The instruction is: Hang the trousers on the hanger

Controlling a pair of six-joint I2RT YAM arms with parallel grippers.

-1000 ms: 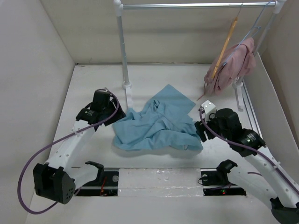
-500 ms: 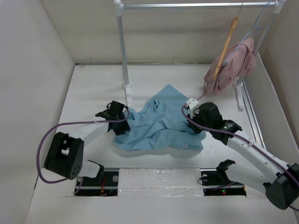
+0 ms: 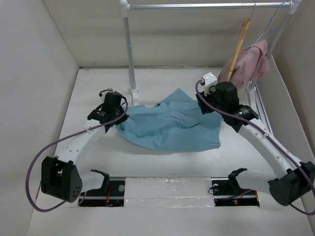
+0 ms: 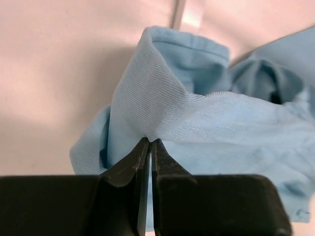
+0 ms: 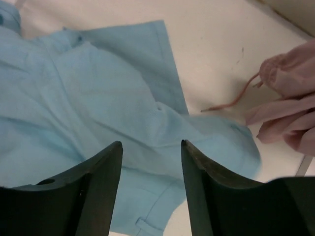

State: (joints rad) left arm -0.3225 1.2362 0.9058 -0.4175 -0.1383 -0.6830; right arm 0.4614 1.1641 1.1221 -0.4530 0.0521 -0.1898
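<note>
Compared with half a second earlier, the trousers are spread flatter and wider across the table. The right gripper is carried farther from its base, toward the back right. The left gripper is shifted slightly back and to the left.

At the left, a raised fold of the light blue cloth is pinched by the left gripper. Its fingers are pressed together in the left wrist view, with only a thin sheet of fabric caught between the tips. The rest of the trousers is seen running away beyond them, toward the right of that view.

At the right, nothing is gripped. The right gripper is held with its fingers wide apart above the cloth. The trousers are seen flat on the table beyond and between them, not touched by either tip as far as can be told. From above, this gripper is placed over the far right corner of the garment.

The hanger is hung by its hook from the rail at the back right, well apart from the trousers. A pink garment is draped just beside it, and the same pink garment is visible at the right edge of the right wrist view.
</note>
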